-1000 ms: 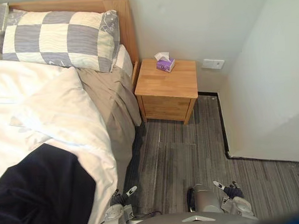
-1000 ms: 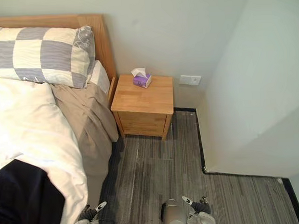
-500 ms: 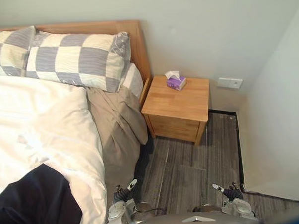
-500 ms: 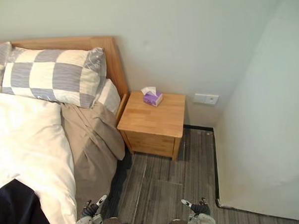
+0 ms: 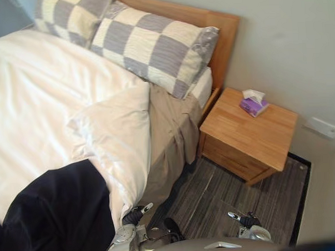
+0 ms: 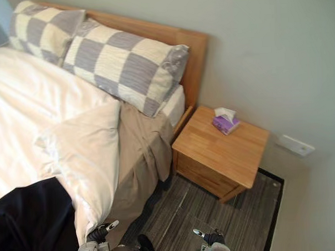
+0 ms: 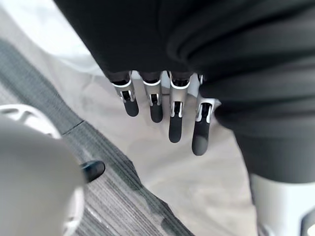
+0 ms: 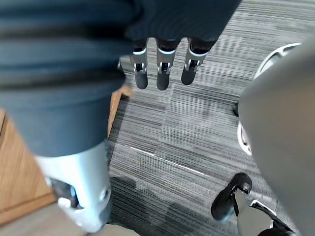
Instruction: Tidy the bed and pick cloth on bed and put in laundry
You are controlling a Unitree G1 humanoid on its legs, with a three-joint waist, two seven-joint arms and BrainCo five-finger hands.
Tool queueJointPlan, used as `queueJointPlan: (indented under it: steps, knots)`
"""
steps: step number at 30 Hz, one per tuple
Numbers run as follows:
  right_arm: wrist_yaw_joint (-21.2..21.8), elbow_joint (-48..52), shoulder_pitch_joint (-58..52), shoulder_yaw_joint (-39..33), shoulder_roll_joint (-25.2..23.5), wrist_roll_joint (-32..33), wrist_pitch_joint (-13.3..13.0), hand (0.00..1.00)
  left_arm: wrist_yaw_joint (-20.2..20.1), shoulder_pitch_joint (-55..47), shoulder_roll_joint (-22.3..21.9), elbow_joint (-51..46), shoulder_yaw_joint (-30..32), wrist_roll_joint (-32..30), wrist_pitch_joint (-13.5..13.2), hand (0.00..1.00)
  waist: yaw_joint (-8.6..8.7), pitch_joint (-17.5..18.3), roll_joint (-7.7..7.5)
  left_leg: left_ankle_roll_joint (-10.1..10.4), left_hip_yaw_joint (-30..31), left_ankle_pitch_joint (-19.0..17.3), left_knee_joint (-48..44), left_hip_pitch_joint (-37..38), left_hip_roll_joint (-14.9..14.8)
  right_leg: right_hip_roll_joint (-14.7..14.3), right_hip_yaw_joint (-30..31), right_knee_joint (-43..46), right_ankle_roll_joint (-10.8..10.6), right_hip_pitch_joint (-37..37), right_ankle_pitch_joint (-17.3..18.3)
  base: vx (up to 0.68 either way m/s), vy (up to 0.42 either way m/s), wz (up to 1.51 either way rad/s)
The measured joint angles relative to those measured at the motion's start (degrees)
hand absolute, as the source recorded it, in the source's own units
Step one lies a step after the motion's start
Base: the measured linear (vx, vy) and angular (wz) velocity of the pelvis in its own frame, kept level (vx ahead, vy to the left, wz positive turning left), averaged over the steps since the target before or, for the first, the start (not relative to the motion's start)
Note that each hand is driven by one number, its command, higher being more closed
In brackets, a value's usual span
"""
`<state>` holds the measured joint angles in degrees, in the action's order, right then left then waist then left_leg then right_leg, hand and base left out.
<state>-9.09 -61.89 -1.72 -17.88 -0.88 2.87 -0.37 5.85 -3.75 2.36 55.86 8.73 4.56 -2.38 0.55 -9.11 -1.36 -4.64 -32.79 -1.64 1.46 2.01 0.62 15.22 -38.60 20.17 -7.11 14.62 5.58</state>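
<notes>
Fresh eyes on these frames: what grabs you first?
The black cloth heaped on the rumpled white duvet, at the edge nearest the robot, stands out most. Grey-and-cream checked pillows lean at the wooden headboard; beside it, a purple tissue box sits on a wooden nightstand. The left hand and right hand hang open, holding nothing.

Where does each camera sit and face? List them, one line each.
Left wrist view: left wrist, along the left hand, fingers straight, to tan sheet and floor.
Right wrist view: right wrist, past the right hand to floor.
Left eye view: head, down on bed, dark cloth, nightstand.
Right eye view: beside it, same scene.
</notes>
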Motion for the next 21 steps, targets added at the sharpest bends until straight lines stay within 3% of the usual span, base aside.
queueJointPlan:
  steps: [2,4,6,9,10,11,12,13,15,19,21]
  knots:
    - [0.0,0.8,-0.3,0.0,1.0,-0.4,0.0,0.0,-1.3,0.4,0.3,0.4,-2.5,-1.2,0.8,0.0,0.41,-0.4,0.32,-0.3,4.7,0.0,1.1,1.3,0.3,3.7,2.3,14.6,1.9,-5.0,-0.5,0.13,-0.022,1.05]
    - [0.2,2.6,-0.3,0.6,0.9,-1.9,-0.1,0.0,-1.6,1.0,0.8,1.4,-4.4,-1.9,0.8,0.0,1.82,-0.6,0.25,-0.8,11.8,-0.1,0.1,1.3,-0.1,1.6,11.1,22.1,2.0,-11.1,8.6,0.21,-0.079,1.5]
    - [0.3,2.6,-0.2,0.9,1.0,-2.0,-0.1,0.0,-1.6,1.1,0.6,1.5,-4.3,-1.9,0.7,0.0,1.74,-0.7,0.32,-0.5,15.3,0.1,-0.2,1.6,-0.2,-0.4,15.7,20.2,2.2,-13.4,11.2,0.19,-0.066,1.31]
    - [0.4,3.0,-0.2,2.2,1.5,-1.8,-0.7,0.0,-0.6,1.2,0.0,1.7,-3.4,-1.8,0.4,0.0,1.75,-0.9,0.8,1.5,24.4,-0.1,-0.4,1.1,0.2,-6.3,29.4,9.2,2.7,-15.7,11.5,0.11,-0.169,1.66]
    - [0.4,2.8,-0.3,2.7,1.8,-1.8,-0.7,0.0,-0.4,1.3,-0.1,1.7,-2.0,-1.7,0.0,0.0,1.7,-1.1,0.13,1.7,26.0,0.0,0.0,0.9,1.2,-7.2,35.3,3.1,2.2,-15.2,10.6,0.08,-0.249,1.54]
    - [0.5,2.3,-0.3,2.7,1.0,-1.9,-0.6,0.0,-0.4,1.3,0.3,1.5,-0.2,-1.7,-0.4,0.0,1.37,-1.1,-2.2,2.0,25.3,0.2,0.4,0.9,2.8,-6.0,38.5,-1.6,3.2,-14.4,10.1,0.12,-0.298,1.77]
    - [0.5,2.1,-0.2,2.1,1.4,-1.5,-0.5,0.0,0.3,1.6,-1.1,1.6,3.1,-1.7,-0.6,0.0,1.46,-1.3,-1.64,3.2,24.5,1.7,0.2,1.0,2.1,-5.4,35.8,-1.6,3.5,-13.8,11.2,0.15,-0.285,1.26]
    - [0.5,2.5,-0.1,2.6,1.7,-1.6,-0.4,0.0,0.9,1.0,-2.3,1.4,5.5,-1.6,-0.7,0.0,0.12,-1.3,0.61,4.7,21.6,2.4,0.6,1.2,0.3,-6.2,33.8,-2.6,3.8,-13.2,10.9,0.14,-0.195,0.89]
    - [0.8,2.9,0.1,3.0,1.6,-1.9,-0.3,0.0,1.2,-0.6,-3.8,1.2,8.1,-0.8,-0.8,0.0,-0.25,-1.4,1.7,6.2,21.5,3.0,1.4,1.0,-1.1,-7.4,31.3,-4.6,4.0,-11.1,10.3,0.14,-0.133,0.58]
    - [1.1,3.4,-0.4,3.9,0.5,-2.0,-0.1,0.0,1.6,-0.7,-3.7,0.6,9.4,-0.7,-0.9,0.0,-1.96,-1.5,0.52,6.8,23.6,4.1,3.4,3.0,-2.6,-9.3,29.2,-6.9,3.8,-7.3,9.2,0.11,-0.1,0.37]
    - [1.1,4.1,-0.6,5.1,-0.3,-2.0,-0.1,0.0,1.6,-0.8,-2.9,0.5,9.4,-0.7,-0.9,0.0,-1.41,-1.8,-0.51,6.4,23.1,4.6,3.4,2.7,-2.6,-8.7,26.9,-7.6,3.8,-6.2,9.2,0.06,-0.033,0.48]
